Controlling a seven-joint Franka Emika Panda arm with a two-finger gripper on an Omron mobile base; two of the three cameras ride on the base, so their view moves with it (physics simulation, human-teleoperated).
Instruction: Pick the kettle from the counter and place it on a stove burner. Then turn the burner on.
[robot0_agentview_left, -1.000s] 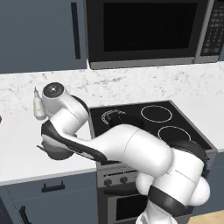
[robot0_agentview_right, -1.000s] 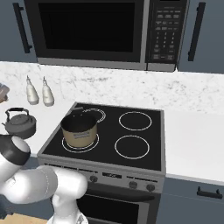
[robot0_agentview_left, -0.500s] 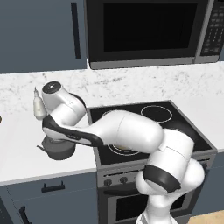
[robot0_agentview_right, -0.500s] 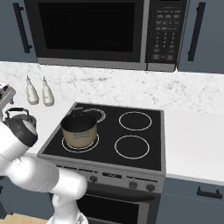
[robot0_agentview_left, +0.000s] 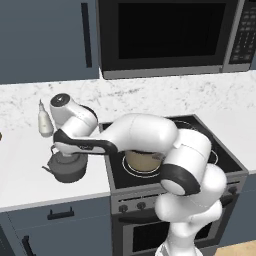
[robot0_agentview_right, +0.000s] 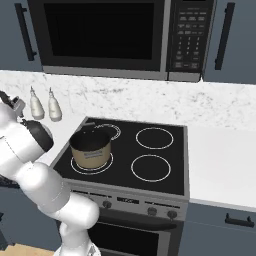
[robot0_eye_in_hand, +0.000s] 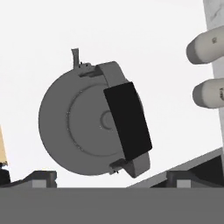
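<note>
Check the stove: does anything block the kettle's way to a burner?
The squat dark grey metal kettle sits on the white marble counter. The tan pot occupies the nearest front ring; the plain white-ringed burner beside it is bare.

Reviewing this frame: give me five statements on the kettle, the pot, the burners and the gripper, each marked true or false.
1. The kettle stands on the counter, left of the cooktop. True.
2. The gripper is shut on the kettle's handle. False: its jaws stand open above the kettle, holding nothing.
3. A tan pot sits on the cooktop's front left burner. True.
4. A stove burner glows red. False: every disc is black.
5. The two pale bottles stand on the cooktop. False: they stand on the counter by the back wall.
</note>
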